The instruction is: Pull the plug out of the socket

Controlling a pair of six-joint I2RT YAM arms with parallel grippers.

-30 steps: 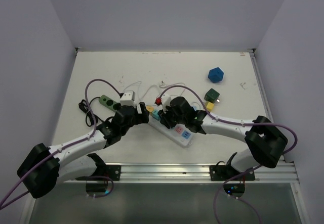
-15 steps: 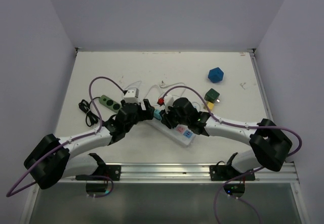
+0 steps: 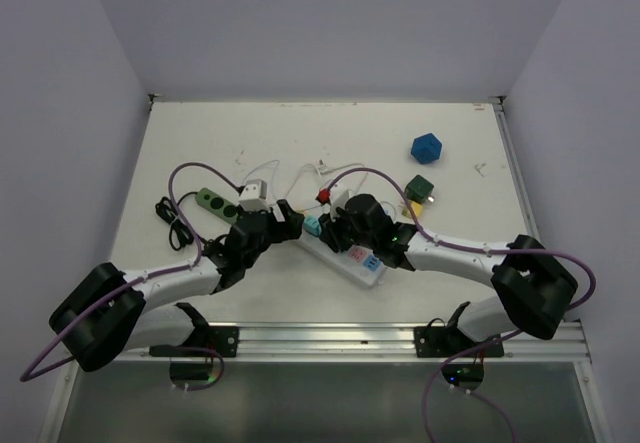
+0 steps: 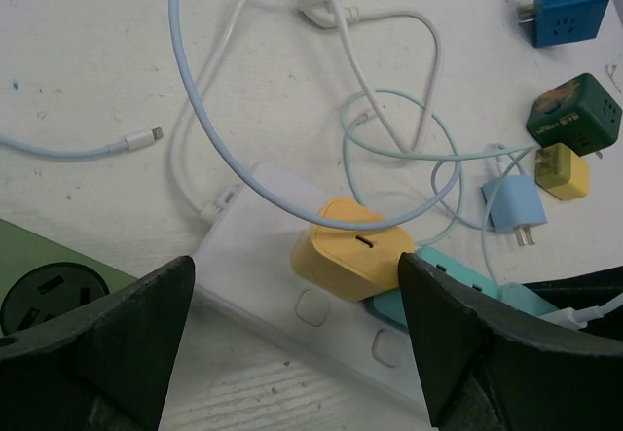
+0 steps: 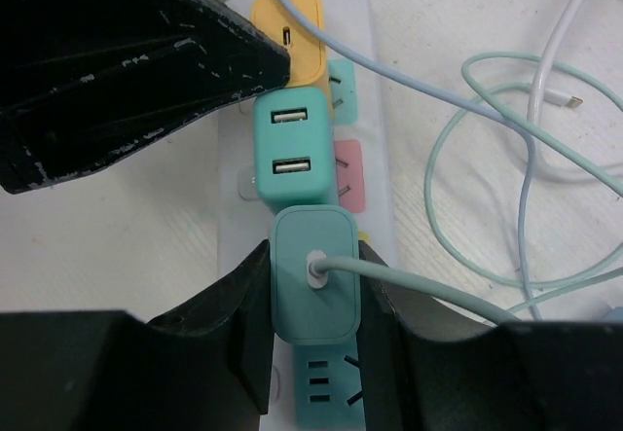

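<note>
— So, what's changed?
— Left hand (image 4: 297,285), spread wide, has closed in on the yellow plug (image 4: 352,248) at the power strip's (image 4: 258,246) far-left end. Right hand (image 5: 311,256) pinches the corded teal plug (image 5: 313,290), still seated. Pull pending.

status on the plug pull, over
Right fingers shut on teal plug, seated in power strip. Left fingers open, facing yellow plug. Cable draped across strip.
</note>
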